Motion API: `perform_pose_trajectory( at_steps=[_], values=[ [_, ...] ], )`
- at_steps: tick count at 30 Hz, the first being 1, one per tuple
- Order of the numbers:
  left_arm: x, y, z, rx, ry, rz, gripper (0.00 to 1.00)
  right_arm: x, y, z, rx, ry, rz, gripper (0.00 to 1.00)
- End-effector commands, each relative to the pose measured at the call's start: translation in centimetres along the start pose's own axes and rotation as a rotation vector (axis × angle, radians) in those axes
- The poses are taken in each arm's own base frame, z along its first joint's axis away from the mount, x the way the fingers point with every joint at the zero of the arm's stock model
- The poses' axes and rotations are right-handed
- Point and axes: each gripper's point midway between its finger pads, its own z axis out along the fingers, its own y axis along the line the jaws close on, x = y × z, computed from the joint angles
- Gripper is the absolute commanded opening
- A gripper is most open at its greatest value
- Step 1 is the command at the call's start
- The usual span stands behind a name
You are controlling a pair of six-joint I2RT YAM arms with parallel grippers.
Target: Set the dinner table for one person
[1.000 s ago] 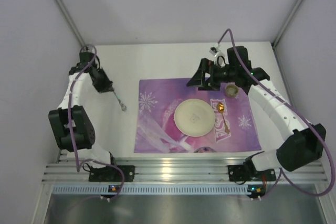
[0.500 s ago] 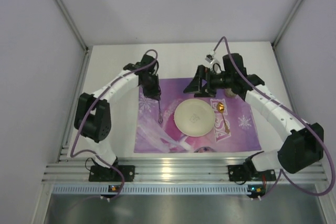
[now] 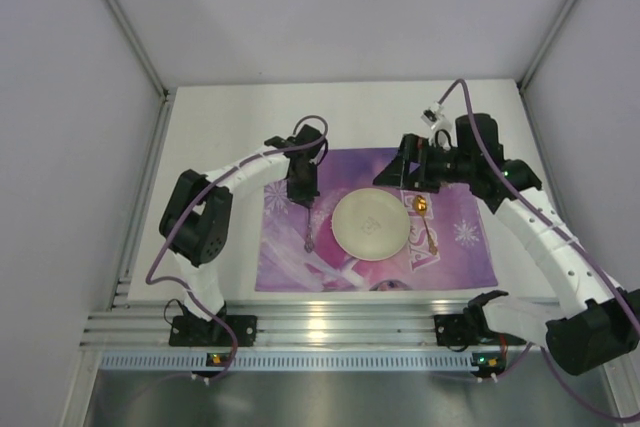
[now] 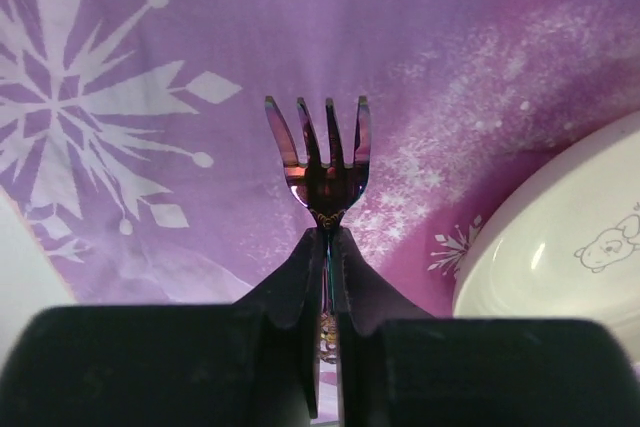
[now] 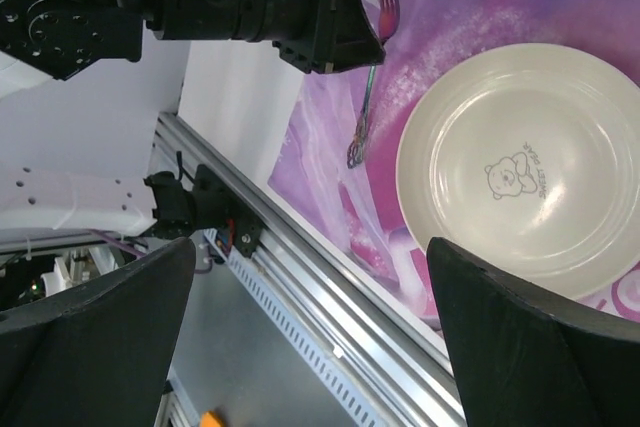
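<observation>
My left gripper (image 3: 303,190) is shut on a shiny fork (image 3: 307,227), held over the purple snowflake placemat (image 3: 290,257) just left of the cream plate (image 3: 371,224). From the left wrist, the fork (image 4: 318,152) has its tines past the closed gripper (image 4: 328,239), with the plate (image 4: 570,237) to the right. A gold spoon (image 3: 427,222) lies on the mat right of the plate. My right gripper (image 3: 407,165) hovers open and empty above the mat's far edge. Its wrist view shows the gripper (image 5: 310,247), the plate (image 5: 520,167) and the fork (image 5: 368,87). The white dinner table (image 3: 220,147) lies under everything.
A ribbed aluminium rail (image 3: 350,322) runs along the near edge, with both arm bases bolted to it. Grey enclosure walls stand on the left, the right and at the back. The left arm's black gripper body (image 5: 290,7) is in the upper left of the right wrist view.
The left arm has swung from the table's left side onto the placemat, carrying the fork to beside the plate. The right gripper has drawn back slightly to the right, still open.
</observation>
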Motion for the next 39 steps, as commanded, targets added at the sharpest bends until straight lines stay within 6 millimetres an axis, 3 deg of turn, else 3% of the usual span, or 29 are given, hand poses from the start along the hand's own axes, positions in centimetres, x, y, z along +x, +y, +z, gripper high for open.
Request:
perform_pose_trajectory(
  at_steps=[1,3,6,7,8,9,10,11,12,13,14,15,16,17,18,19,20,21,22,24,26,27,30,31,34,39],
  values=[
    [-0.6,1.1,0.6,-0.054,-0.041,-0.021,0.11,0.3,-0.6,-0.9,0.033,-0.026,-0.027,1.0],
    [-0.4,1.3,0.7,-0.063,-0.041,-0.016,0.19,0.6,-0.9,-1.0,0.047,-0.027,-0.023,1.0],
    [-0.8,1.4,0.0,-0.063,-0.066,-0.007,0.44,0.7,-1.0,-1.3,0.056,-0.036,-0.034,1.0],
    [-1.2,1.5,-0.5,-0.069,-0.082,-0.003,0.6,0.6,-1.1,-1.3,0.06,-0.04,-0.032,1.0],
    [-2.1,1.4,-2.1,-0.066,-0.121,0.002,0.68,0.5,-1.0,-1.5,0.063,-0.045,-0.04,1.0],
    [-2.8,1.5,-3.2,-0.078,-0.159,0.009,0.89,0.3,-0.8,-1.6,0.062,-0.054,-0.049,1.0],
    [-4.3,3.1,-4.7,-0.149,-0.232,0.014,0.92,0.1,-0.4,-2.1,0.056,-0.068,-0.071,1.0],
    [-6.1,3.4,-8.0,-0.152,-0.332,0.002,0.93,-0.5,0.4,-2.7,0.047,-0.091,-0.095,1.0],
    [-7.5,4.6,-10.0,-0.196,-0.42,-0.009,0.93,-1.1,1.0,-3.6,0.046,-0.131,-0.13,1.0],
    [-9.3,7.1,-12.6,-0.298,-0.543,0.001,0.93,-1.5,1.5,-4.2,0.05,-0.158,-0.149,1.0],
    [-8.6,8.8,-15.4,-0.317,-0.643,0.026,0.94,-2.4,2.4,-5.2,0.051,-0.202,-0.174,1.0],
    [-11.7,8.0,-18.4,-0.249,-0.877,0.017,0.94,-3.2,2.4,-6.0,0.08,-0.245,-0.191,1.0],
    [-11.6,9.5,-20.4,-0.33,-0.98,0.152,0.94,-3.4,2.9,-7.1,0.092,-0.284,-0.202,1.0],
    [-8.7,12.0,-20.0,-0.367,-1.068,0.205,0.98,-4.2,2.5,-7.8,0.137,-0.334,-0.199,1.0],
    [-9.7,12.0,-23.7,-0.339,-1.325,0.151,0.99,-4.2,2.9,-8.9,0.145,-0.377,-0.202,1.0],
    [-7.0,14.9,-20.1,-0.426,-1.312,0.246,0.99,-4.0,2.4,-9.3,0.164,-0.395,-0.198,1.0],
    [-6.6,14.5,-20.8,-0.326,-1.359,0.259,0.98,-4.0,2.1,-9.8,0.189,-0.425,-0.199,1.0],
    [-6.4,15.7,-19.9,-0.307,-1.343,0.23,0.97,-3.7,2.3,-10.8,0.185,-0.462,-0.206,1.0],
    [-5.5,18.6,-17.9,-0.318,-1.284,0.105,0.97,-3.3,1.7,-10.7,0.195,-0.472,-0.204,1.0],
    [-4.6,20.3,-16.4,-0.319,-1.271,0.047,0.98,-2.9,1.3,-11.7,0.217,-0.52,-0.205,1.0],
    [-3.8,19.7,-14.6,-0.222,-1.3,0.063,0.98,-2.5,0.4,-11.9,0.247,-0.536,-0.193,1.0],
    [-3.8,20.7,-14.0,-0.225,-1.29,0.046,0.98,-2.3,0.5,-12.4,0.243,-0.55,-0.208,1.0],
    [-3.9,20.4,-11.2,-0.131,-1.255,0.028,0.99,-2.0,0.4,-12.6,0.249,-0.549,-0.217,1.0],
    [-3.7,21.0,-9.1,-0.148,-1.196,0.039,0.98,-1.9,0.3,-12.6,0.25,-0.547,-0.214,1.0],
    [-5.7,21.7,-8.4,-0.175,-1.206,0.018,0.98,-1.7,0.1,-12.3,0.254,-0.534,-0.198,1.0],
    [-8.2,20.9,-7.1,-0.119,-1.216,0.096,0.98,-1.8,-0.7,-11.6,0.278,-0.517,-0.184,1.0]
  ],
)
